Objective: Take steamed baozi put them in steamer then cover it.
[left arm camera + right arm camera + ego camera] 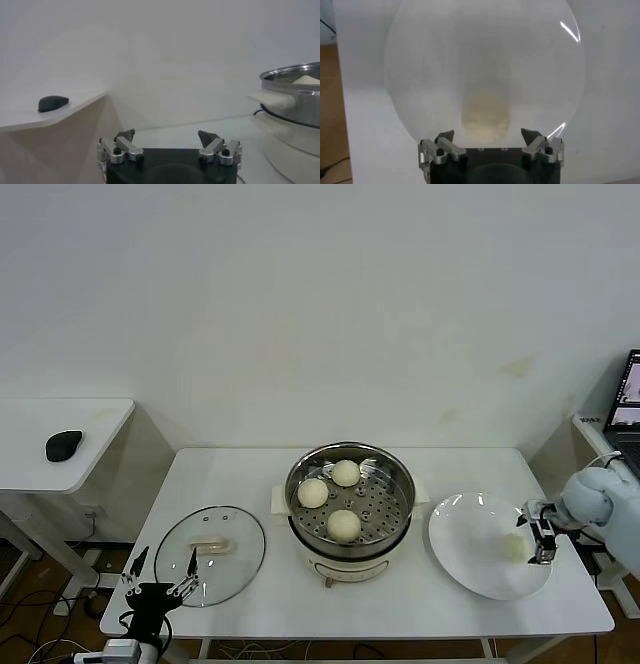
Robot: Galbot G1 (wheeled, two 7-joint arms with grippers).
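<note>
1. Your left end effector (pixel 160 572) hangs at the counter's (pixel 250 604) near-left edge, fingers spread wide, holding nothing; the glass cover lies ahead of it.
2. The cover (pixel 210 554), clear glass with a cream handle, lies flat just beyond it, left of the steamer.
3. Your right end effector (pixel 537 536) sits wide open over the white plate's (pixel 470 534) right rim, around nothing yet; one steamed baozi (pixel 512 548) rests on the plate just beside it.
4. The steamer (pixel 349 502), mid-counter, holds three pale round baozi on its perforated tray.
5. Far left, a side table (pixel 60 444) carries a black mouse (pixel 63 445).
</note>
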